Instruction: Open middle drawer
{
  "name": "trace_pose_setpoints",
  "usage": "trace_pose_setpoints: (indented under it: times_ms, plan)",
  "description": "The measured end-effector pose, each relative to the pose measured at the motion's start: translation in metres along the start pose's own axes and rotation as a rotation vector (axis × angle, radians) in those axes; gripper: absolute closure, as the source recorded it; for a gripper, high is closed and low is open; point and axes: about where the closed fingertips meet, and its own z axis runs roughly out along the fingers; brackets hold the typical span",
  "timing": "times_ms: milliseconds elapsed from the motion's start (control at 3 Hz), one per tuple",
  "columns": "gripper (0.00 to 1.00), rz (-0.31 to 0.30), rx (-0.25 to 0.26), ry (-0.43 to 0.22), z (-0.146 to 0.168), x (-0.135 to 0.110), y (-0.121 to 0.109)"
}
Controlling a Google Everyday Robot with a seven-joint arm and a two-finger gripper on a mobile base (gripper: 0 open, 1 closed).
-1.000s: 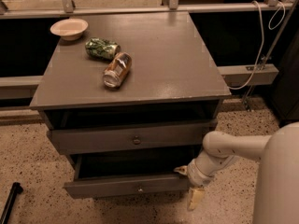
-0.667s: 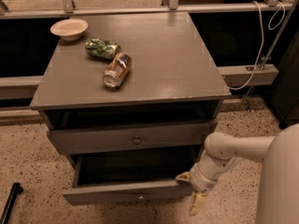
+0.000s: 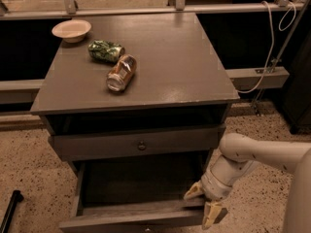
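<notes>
dim, warm overhead light; tabletop [image 3: 184,67] sheen; drawer [image 3: 141,183] interior in shadow, hand [image 3: 203,207] at its front corner

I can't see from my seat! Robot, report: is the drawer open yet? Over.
Gripper low right, open at the middle drawer front's right end. Drawer out wide. Nothing blocking it.

The middle drawer [image 3: 121,221] is standing pulled well out of the grey cabinet [image 3: 146,81], its dark interior showing from above, beneath the knobbed drawer front [image 3: 97,147] over it. Its plain grey front is running level along the bottom edge of the view, the side walls reaching back into the carcass. My gripper [image 3: 204,204] is sitting low at the right end of that front, touching it
</notes>
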Motion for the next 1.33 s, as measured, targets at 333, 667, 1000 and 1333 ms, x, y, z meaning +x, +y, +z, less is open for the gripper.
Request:
trace_pose_setpoints:
  times_ms: [333,667,1000,1333]
  plan:
    - [0.46,-0.033,0.096,0.006,-0.020,-0.013,0.009]
    - [0.69,-0.065,0.246,0.063,-0.022,-0.012,-0.033]
    - [0.93,-0.093,0.344,0.128,-0.009,-0.013,-0.083]
    - [1.00,-0.113,0.388,0.177,0.013,-0.009,-0.121]
